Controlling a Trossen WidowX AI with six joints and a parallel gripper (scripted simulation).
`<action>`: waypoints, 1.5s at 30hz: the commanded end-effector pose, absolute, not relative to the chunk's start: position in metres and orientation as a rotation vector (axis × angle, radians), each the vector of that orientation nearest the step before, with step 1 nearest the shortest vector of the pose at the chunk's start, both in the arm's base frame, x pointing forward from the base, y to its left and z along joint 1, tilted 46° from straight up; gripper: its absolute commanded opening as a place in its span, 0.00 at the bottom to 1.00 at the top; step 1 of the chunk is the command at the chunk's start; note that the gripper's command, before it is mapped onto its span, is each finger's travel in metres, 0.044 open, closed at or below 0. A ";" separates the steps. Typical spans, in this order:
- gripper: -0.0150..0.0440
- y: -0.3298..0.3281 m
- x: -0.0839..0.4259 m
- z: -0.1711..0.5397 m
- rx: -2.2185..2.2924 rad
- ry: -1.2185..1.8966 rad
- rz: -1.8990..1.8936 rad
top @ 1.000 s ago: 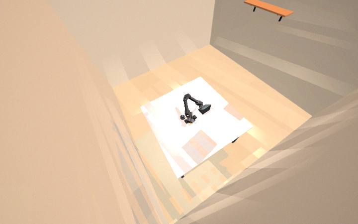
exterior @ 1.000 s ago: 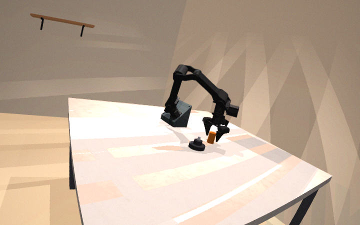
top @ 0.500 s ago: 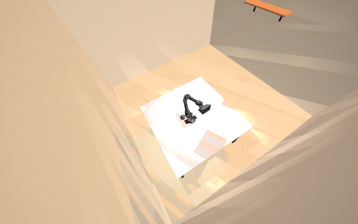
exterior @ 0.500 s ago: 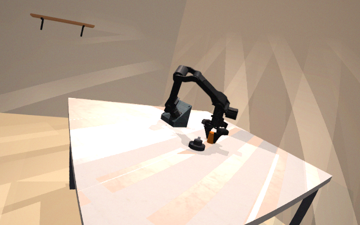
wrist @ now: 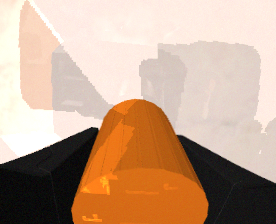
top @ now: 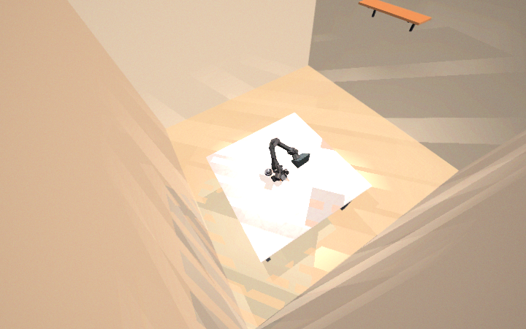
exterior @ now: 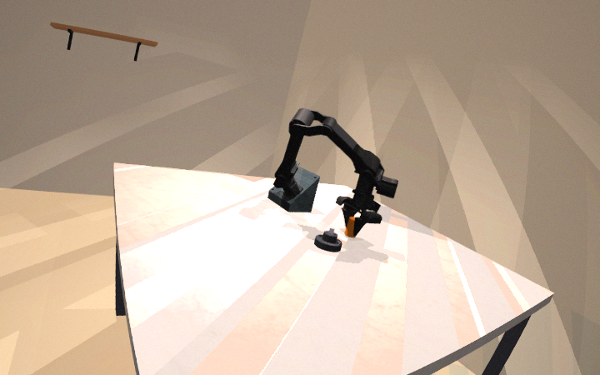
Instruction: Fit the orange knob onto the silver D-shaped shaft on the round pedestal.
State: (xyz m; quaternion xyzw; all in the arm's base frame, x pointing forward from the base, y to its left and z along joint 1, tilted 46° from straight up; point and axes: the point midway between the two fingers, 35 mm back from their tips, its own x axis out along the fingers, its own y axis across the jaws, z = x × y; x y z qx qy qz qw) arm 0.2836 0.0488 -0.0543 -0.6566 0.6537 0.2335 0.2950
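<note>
The orange knob is an upright cylinder at the table's middle, its underside and hole hidden. My gripper points down and is shut on the knob, with a dark finger pressed against each side in the wrist view. The knob's foot is at or very near the table top. The round dark pedestal stands close beside the knob, to its left in the exterior view. Its short silver shaft points up and is bare. The shaft's flat side is too small to make out. The pedestal is not visible in the wrist view.
The arm's slanted dark base block stands on the table, behind the pedestal in the exterior view. Bright light and hard shadows cross the table top. An orange wall shelf is far off.
</note>
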 end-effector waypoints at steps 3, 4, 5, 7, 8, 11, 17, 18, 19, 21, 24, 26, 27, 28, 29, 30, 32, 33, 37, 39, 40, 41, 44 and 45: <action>0.25 0.077 0.289 -0.035 -1.742 1.716 0.623; 0.25 0.081 0.289 -0.031 -1.742 1.716 0.624; 0.25 0.086 0.289 -0.027 -1.742 1.716 0.624; 0.25 0.094 0.289 -0.019 -1.741 1.715 0.625; 0.25 0.099 0.289 -0.015 -1.741 1.715 0.625; 0.25 0.111 0.287 -0.003 -1.741 1.716 0.626; 0.25 0.135 0.281 0.024 -1.742 1.719 0.623; 0.25 0.139 0.279 0.029 -1.742 1.720 0.622; 0.25 0.142 0.278 0.033 -1.742 1.720 0.622; 0.25 0.145 0.277 0.036 -1.743 1.721 0.621; 0.25 0.144 0.277 0.035 -1.750 1.714 0.619; 0.25 0.145 0.277 0.035 -1.771 1.691 0.610; 0.25 0.146 0.276 0.035 -1.785 1.674 0.603; 0.25 0.147 0.275 0.036 -1.802 1.653 0.594; 0.25 0.149 0.274 0.037 -1.819 1.631 0.585; 0.25 0.150 0.273 0.038 -1.836 1.608 0.575; 0.25 0.154 0.272 0.040 -1.868 1.563 0.556; 0.25 0.156 0.271 0.041 -1.883 1.541 0.547; 0.25 0.162 0.267 0.046 -1.939 1.454 0.510; 0.25 0.166 0.265 0.048 -1.966 1.410 0.491; 0.25 0.168 0.264 0.049 -1.979 1.387 0.481; 0.25 0.169 0.263 0.050 -1.992 1.364 0.472; 0.25 0.175 0.261 0.054 -2.029 1.296 0.443; 0.25 0.176 0.260 0.055 -2.041 1.272 0.433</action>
